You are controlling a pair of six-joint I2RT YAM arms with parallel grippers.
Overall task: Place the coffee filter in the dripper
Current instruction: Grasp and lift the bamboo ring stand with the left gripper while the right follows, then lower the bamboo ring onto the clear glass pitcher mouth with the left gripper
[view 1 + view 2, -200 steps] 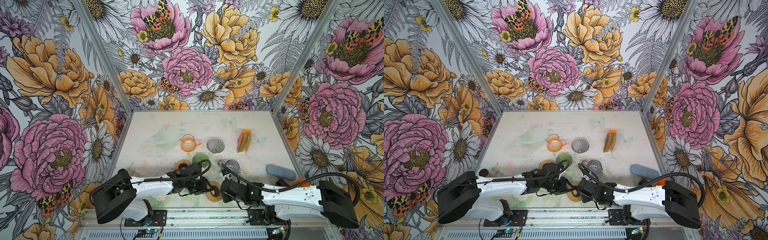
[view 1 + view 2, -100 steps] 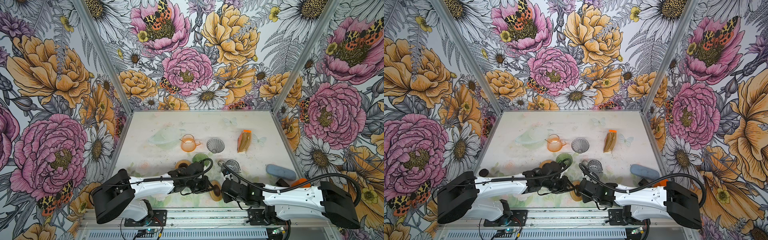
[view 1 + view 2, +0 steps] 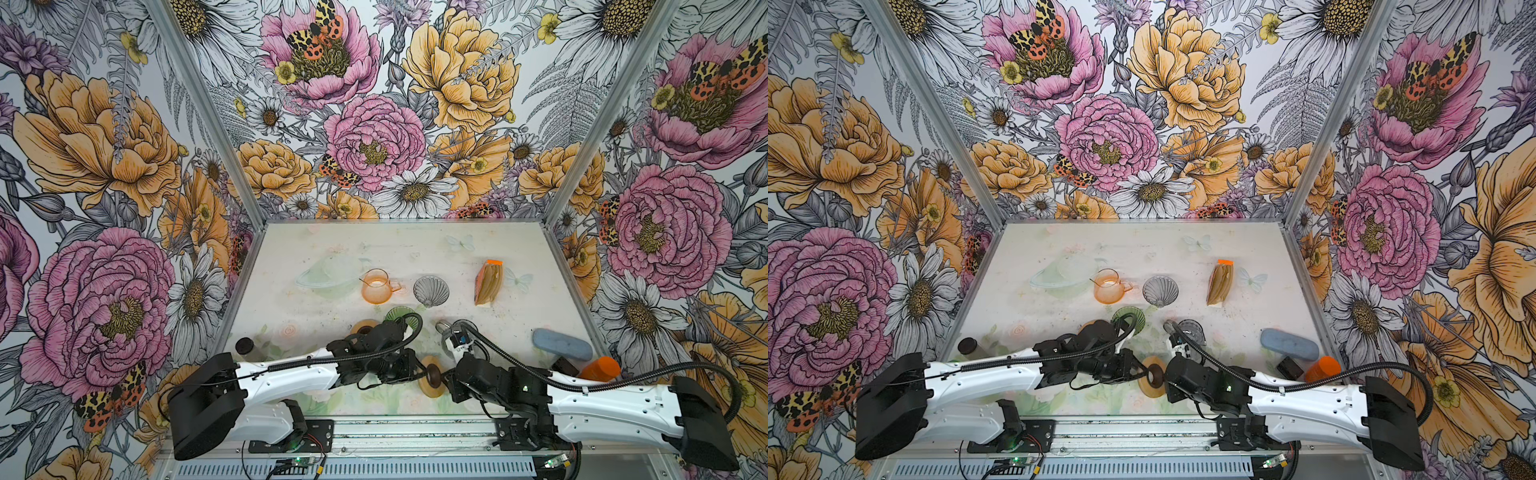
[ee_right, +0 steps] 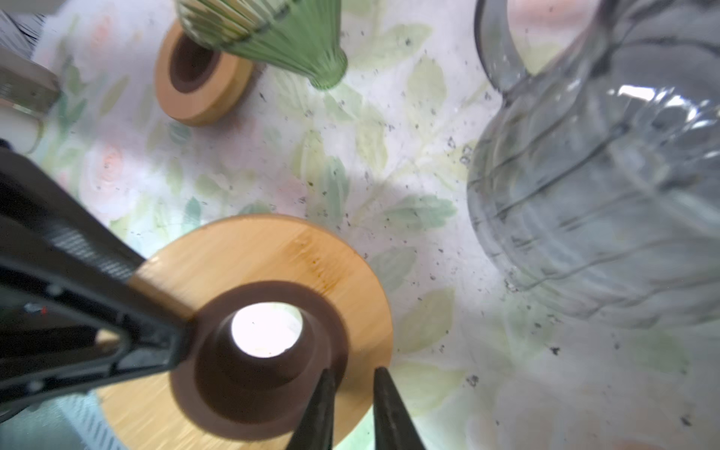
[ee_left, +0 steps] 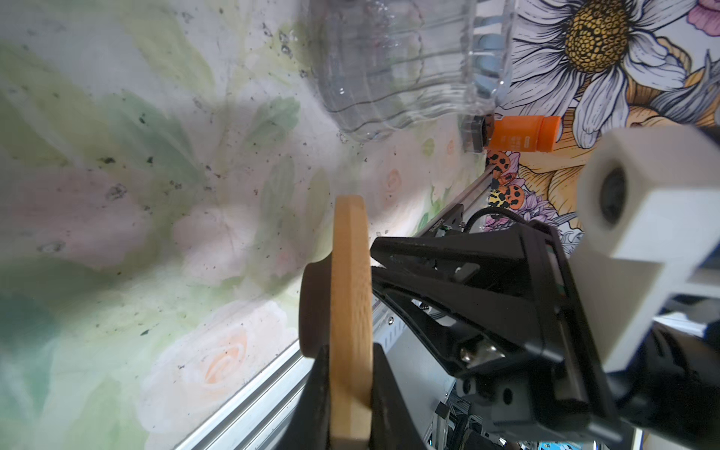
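At 6 o'clock on the surface [image 3: 374, 249], the left tool [image 3: 419, 371] pinches the rim of a wooden ring [image 3: 430, 388] that is tilted up. The right tool [image 4: 350, 401] sits at the ring's brown collar [image 4: 253, 389], its tips slightly spread. From the ring, the pack of brown coffee filters [image 3: 488, 282] lies at 1 o'clock and the grey glass dripper [image 3: 431, 289] at 12. Both are well apart from the tools.

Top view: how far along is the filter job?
Nothing done yet: the filter pack lies untouched, and the grey dripper shows no filter. In hand: the left pincer clamps a wooden ring, right pincer at its collar. Left: pick a filter, seat it in the dripper.
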